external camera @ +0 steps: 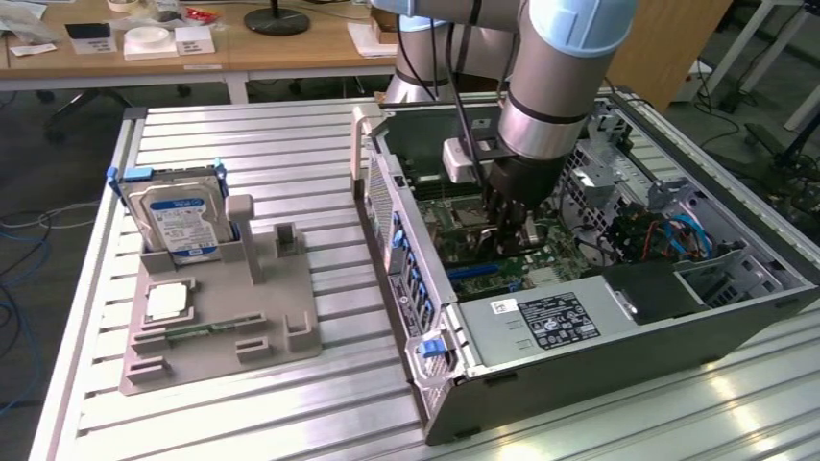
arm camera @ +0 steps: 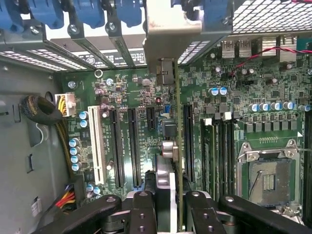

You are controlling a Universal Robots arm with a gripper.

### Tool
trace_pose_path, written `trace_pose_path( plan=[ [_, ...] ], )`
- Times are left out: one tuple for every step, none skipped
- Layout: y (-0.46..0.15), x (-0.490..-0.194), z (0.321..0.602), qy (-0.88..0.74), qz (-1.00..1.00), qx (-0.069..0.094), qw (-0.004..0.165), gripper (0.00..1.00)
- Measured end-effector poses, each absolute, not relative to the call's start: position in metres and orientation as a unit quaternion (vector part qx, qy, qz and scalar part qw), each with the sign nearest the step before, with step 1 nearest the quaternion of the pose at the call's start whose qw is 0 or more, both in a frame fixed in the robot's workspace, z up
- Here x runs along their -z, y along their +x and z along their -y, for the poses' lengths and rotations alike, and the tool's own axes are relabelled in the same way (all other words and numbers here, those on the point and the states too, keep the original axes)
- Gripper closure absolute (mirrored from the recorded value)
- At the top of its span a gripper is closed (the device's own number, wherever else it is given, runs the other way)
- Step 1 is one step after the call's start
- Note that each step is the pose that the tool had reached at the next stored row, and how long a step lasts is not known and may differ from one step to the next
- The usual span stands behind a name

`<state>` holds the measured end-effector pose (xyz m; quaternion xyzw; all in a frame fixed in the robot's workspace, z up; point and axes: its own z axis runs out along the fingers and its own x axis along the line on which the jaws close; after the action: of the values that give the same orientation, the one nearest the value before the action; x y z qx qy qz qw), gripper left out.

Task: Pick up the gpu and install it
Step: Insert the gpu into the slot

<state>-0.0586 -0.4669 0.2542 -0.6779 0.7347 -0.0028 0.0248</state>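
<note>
The black fingers (arm camera: 141, 212) of the gripper (arm camera: 170, 197) are closed on the gpu (arm camera: 166, 146), a thin dark card on a green board, seen edge-on with its silver metal bracket towards the case's rear wall. On the slatted aluminium table (external camera: 256, 144) lies the open grey computer case (external camera: 615, 355), and the gripper (external camera: 510, 226) reaches down inside it. The card stands over the green motherboard (arm camera: 273, 97) among the long black slots (arm camera: 132, 146); whether it is seated cannot be told. On the exterior view's left, a grey holder (external camera: 218, 336) carries an upright silver hard drive with a blue-white label (external camera: 180, 216).
</note>
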Motion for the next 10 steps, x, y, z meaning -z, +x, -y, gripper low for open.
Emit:
trace_pose_path(
  plan=[
    [-0.0586,-0.2540,0.4669,-0.678,-0.735,0.001,0.023,0.72],
    [-0.0587,-0.2539,0.4670,-0.678,-0.735,0.000,0.022,0.72],
    [-0.0587,-0.2538,0.4670,-0.678,-0.735,0.000,0.022,0.72],
    [-0.0588,-0.2537,0.4670,-0.678,-0.735,0.000,0.022,0.72],
    [-0.0587,-0.2533,0.4669,-0.678,-0.735,0.000,0.022,0.72],
    [-0.0587,-0.2526,0.4669,-0.678,-0.735,0.000,0.022,0.72],
    [-0.0587,-0.2519,0.4669,-0.678,-0.735,0.000,0.022,0.72],
    [-0.0588,-0.2511,0.4668,-0.678,-0.735,0.000,0.022,0.72],
    [-0.0593,-0.2501,0.4668,-0.678,-0.735,0.000,0.022,0.72],
    [-0.0602,-0.2495,0.4668,-0.678,-0.735,0.000,0.022,0.72]
  ],
)
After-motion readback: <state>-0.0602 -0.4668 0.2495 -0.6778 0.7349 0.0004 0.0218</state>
